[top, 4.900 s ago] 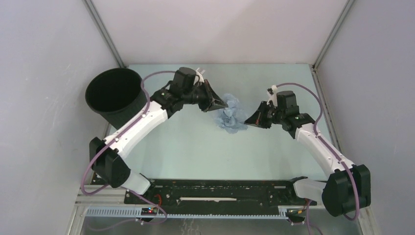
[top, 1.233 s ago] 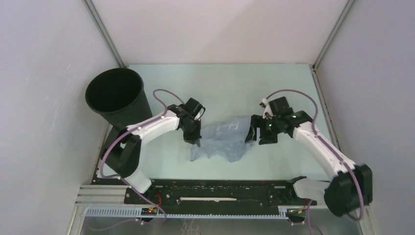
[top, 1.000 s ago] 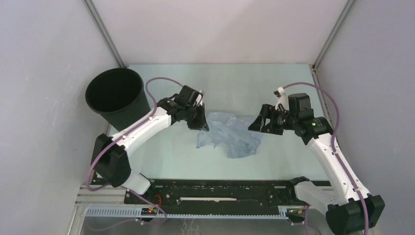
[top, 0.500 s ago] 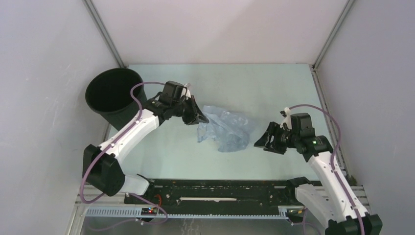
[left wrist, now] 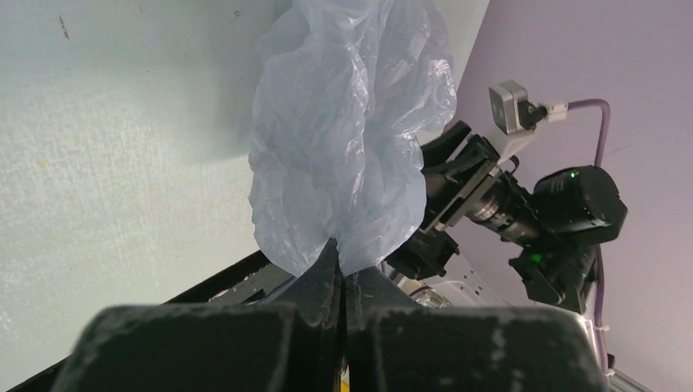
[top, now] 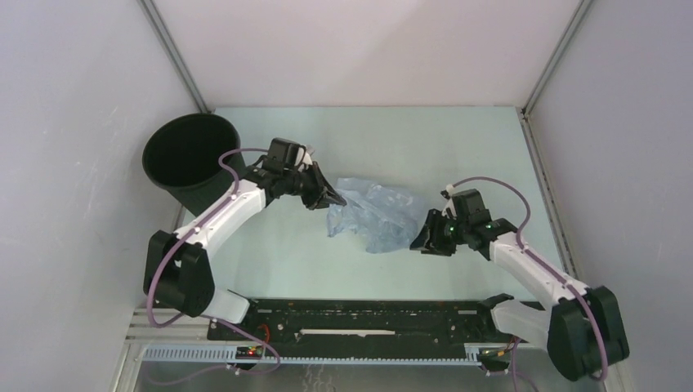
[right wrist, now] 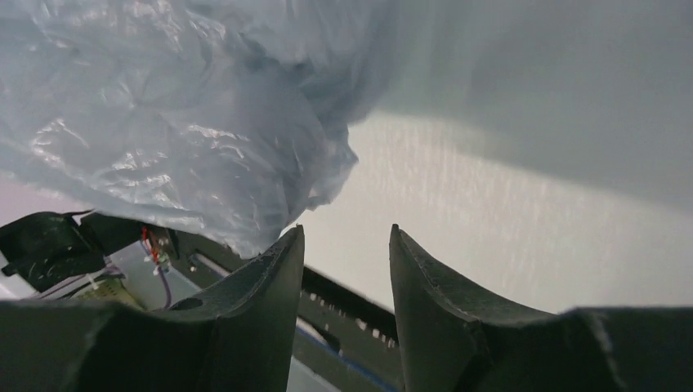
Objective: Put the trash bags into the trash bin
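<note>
Trash bag point(left wrist: 343, 139): left wrist view alone shows the left claw point(left wrist: 339, 253) clamped on it; right claw point(right wrist: 345, 237) gapes beside it.

A pale mint table point(top: 425, 139) is enclosed on three sides by plain, matte, lilac-grey panels: a back wall point(top: 359, 49), a left wall point(top: 65, 180) and a right wall point(top: 637, 163). The back corners are marked by a left strut point(top: 176, 57) and a right strut point(top: 556, 57), both of metal. Along the near edge a black plate point(top: 392, 314) is mounted, with a white slotted duct point(top: 351, 356) just below. Soft, even light is cast; only faint shadows are seen on the tabletop.
</note>
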Robot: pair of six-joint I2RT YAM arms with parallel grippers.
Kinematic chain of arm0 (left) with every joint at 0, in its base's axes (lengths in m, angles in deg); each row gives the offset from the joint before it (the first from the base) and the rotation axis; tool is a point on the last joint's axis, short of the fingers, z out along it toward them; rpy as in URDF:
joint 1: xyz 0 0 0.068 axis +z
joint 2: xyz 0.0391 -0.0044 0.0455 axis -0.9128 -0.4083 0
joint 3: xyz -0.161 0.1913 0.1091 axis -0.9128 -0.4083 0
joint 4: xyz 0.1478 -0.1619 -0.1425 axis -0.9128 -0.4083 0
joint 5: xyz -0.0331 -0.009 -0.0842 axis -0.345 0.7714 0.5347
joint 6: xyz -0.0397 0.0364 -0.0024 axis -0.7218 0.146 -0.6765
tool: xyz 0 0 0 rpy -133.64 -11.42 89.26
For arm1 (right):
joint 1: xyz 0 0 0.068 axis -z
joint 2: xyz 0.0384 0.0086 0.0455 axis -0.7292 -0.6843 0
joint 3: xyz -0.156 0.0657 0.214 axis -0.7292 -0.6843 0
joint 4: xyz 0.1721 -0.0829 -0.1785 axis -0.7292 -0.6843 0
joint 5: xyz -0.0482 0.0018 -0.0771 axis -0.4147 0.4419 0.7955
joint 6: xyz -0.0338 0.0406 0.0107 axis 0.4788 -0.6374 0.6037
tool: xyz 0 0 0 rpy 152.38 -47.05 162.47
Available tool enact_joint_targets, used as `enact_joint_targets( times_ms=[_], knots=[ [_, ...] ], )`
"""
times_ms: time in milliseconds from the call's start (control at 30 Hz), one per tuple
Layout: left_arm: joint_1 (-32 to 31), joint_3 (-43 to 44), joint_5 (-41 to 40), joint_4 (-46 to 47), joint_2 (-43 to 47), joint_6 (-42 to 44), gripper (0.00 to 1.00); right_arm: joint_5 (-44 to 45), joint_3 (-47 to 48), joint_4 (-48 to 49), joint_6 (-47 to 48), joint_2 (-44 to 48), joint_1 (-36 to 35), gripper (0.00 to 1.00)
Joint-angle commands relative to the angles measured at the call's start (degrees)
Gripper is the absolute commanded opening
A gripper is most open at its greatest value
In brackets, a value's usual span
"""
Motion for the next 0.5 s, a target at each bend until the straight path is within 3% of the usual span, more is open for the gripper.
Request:
enact_joint_targets(
  times_ms=[0, 167, 467],
  knots=[
    [0.59, 0.16, 3.73, 1.83, -1.45, -0.98, 0.0, 1.51, -1.84, 18.32, 0.89, -4.08, -2.89, 0.52],
    [0.62, 0.09, 4.1, 1.85, -1.81, -0.8, 0.0, 4.12, -7.43, 37.02, 1.88, -5.9, -6.36, 0.52],
    [0.7, -0.88, 5.65, 0.05, -1.03, 0.08, 0.0, 9.77, -10.82, 49.5, -0.1, -6.26, -8.76, 0.49]
  ],
)
